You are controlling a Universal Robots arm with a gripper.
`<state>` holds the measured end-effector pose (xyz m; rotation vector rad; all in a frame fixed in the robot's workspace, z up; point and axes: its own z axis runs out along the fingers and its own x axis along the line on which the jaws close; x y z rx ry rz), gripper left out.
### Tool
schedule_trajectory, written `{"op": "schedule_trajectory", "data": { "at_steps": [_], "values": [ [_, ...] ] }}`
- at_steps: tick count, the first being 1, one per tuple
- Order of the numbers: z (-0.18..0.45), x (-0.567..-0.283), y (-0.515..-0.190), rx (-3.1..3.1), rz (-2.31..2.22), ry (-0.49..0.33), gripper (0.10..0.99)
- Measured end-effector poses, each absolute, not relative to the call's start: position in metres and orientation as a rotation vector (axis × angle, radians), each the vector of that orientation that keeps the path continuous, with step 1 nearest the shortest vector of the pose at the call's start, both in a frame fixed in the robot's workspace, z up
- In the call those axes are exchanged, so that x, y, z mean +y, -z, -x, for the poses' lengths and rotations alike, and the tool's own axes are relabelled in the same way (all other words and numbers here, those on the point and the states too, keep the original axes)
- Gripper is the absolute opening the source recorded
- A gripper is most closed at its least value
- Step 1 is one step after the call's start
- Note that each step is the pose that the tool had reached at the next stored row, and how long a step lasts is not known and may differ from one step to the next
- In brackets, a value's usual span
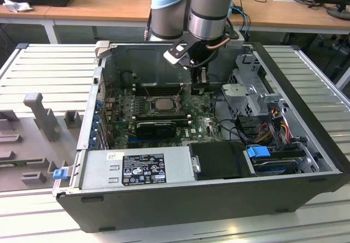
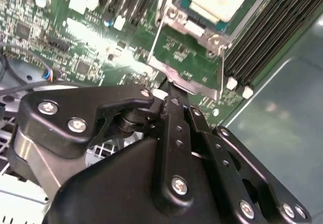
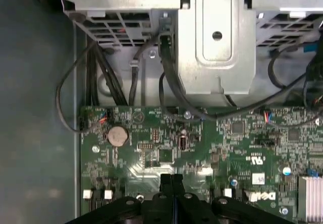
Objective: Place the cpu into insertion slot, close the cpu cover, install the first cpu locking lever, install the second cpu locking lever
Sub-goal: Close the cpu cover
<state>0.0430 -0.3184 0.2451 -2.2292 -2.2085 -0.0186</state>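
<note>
Already the cpu (image 1: 162, 104) lies flat in the insertion slot (image 1: 146, 106), near the middle of the motherboard (image 3: 166, 143) on the floor of the open computer case (image 1: 219, 199); its pale top faces up, as seated chips do. In the second wrist view the cpu cover (image 2: 187, 26) still stands open beside the chip, a silvery frame raised from its hinge, so the work looks past the placing but not yet onto the fastening. The gripper (image 1: 200, 84) hangs inside the case just to the exterior view's right of the socket; its fingers (image 2: 174, 128) are pressed together with nothing visibly between them, probably to make one narrow tip for pushing rather than grasping. That tip sits at a silvery metal tab by the socket's edge in the second wrist view; whether it touches the tab cannot be told. Thin wire levers run along the socket's sides; whether either is latched cannot be told.
</note>
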Motion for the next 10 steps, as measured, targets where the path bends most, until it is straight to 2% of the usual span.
{"op": "schedule_trajectory", "data": {
  "at_steps": [10],
  "values": [
    [-0.0338,-0.3184,-0.2450,-2.208,2.229,0.020,0.106]
  ]
}}
